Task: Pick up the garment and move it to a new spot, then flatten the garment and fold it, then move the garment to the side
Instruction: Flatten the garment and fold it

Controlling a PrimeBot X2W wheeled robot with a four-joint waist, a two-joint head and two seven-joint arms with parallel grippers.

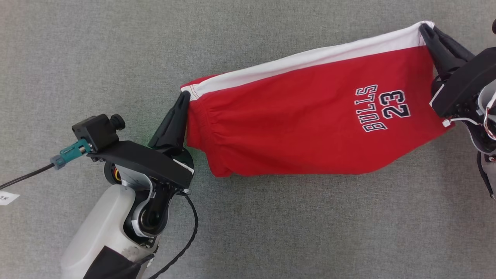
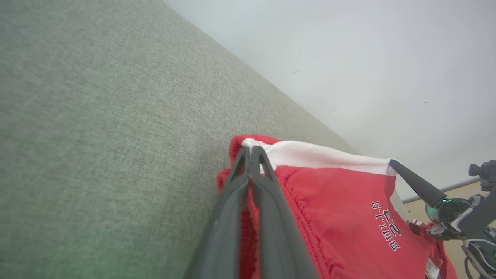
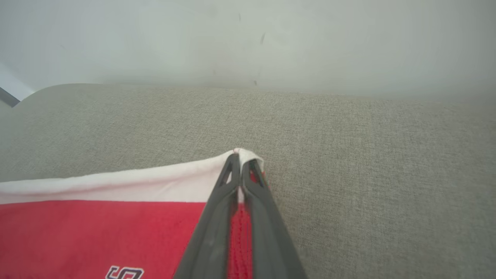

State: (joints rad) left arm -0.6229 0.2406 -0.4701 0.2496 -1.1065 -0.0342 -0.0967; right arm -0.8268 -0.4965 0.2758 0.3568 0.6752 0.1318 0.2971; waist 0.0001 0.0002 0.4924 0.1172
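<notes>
Left tool (image 1: 185,96) is clenched on the left corner of the garment (image 1: 302,116), its two dark fingers pinched together with red cloth between them. Right tool (image 1: 425,28) grips the opposite white corner the same way, farther off and to the right. The garment, red with a white band along its far edge and "BULLS 23" near its right end, is stretched taut between both tools over the grey fabric surface (image 1: 271,232). Whether its near edge touches that surface is unclear.
</notes>
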